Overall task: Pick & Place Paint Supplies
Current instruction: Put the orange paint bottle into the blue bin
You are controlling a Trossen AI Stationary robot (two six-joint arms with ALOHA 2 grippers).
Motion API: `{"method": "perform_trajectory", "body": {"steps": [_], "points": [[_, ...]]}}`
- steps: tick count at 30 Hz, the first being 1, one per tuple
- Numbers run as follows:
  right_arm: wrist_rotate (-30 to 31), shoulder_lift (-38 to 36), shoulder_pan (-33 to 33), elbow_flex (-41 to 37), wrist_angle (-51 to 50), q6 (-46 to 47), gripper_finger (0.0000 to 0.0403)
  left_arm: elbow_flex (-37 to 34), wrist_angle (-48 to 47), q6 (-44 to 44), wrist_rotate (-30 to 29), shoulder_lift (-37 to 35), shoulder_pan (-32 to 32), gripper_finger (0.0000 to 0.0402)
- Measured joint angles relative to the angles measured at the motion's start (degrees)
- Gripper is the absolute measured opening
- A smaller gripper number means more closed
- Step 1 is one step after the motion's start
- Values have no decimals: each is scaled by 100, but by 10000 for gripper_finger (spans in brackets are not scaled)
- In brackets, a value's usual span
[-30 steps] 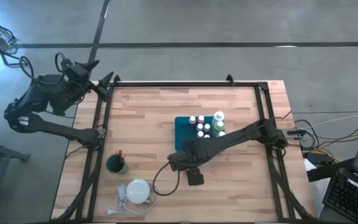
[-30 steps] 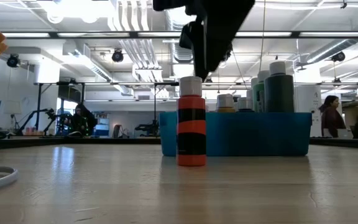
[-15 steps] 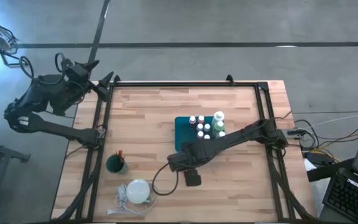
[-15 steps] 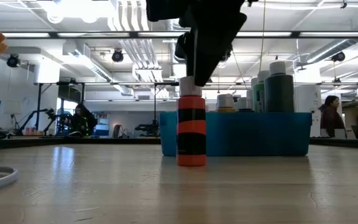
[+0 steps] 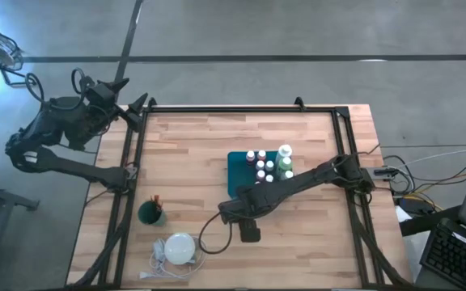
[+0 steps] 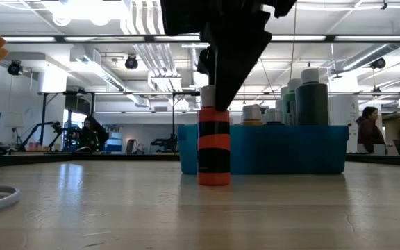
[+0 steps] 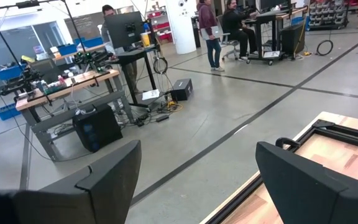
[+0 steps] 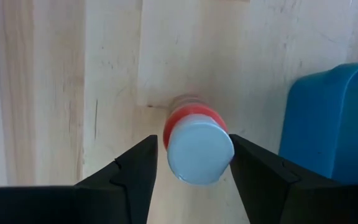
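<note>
We are watching the right gripper (image 8: 193, 171) coming down over the red paint bottle (image 6: 214, 142), which is standing upright on the wooden table (image 5: 192, 153) just in front of the teal tray (image 6: 290, 149). A second ago the gripper was hanging clear above the white cap (image 8: 197, 150); now, in the low view, its dark body is covering the top of the cap, so it has been lowering steadily. In the right wrist view the two fingers (image 8: 132, 171) are standing on both sides of the cap, very near to it, but we are still seeing a thin gap on each side, so the jaws are spread and narrowing, not yet pinching the bottle. The bottle itself is staying in the same place and is not tilting. We are judging that the grasp is only beginning: the fingers need to finish closing on the cap or neck before any lift, and then the bottle can go to the tray, where several other bottles (image 5: 267, 164) are already standing together. The left gripper (image 7: 194, 180) is waiting far off the table at its far left corner, with its fingers spread wide and holding nothing. Near the left front of the table a green cup (image 5: 151, 213) with brushes and a white round disc (image 5: 180, 248) with its cord are resting untouched.
</note>
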Motion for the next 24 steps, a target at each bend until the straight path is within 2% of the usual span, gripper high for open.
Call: {"method": "perform_trajectory", "body": {"steps": [15,20,24], "points": [[2,-2,-15,-49,241,456,195,-1,0,0,-1,-1,1,320],[15,-2,-15,-49,236,491,167,-2,0,0,0,-1,2,320],[38,-14,-12,-45,245,522,129,-2,0,0,-1,-1,1,320]]}}
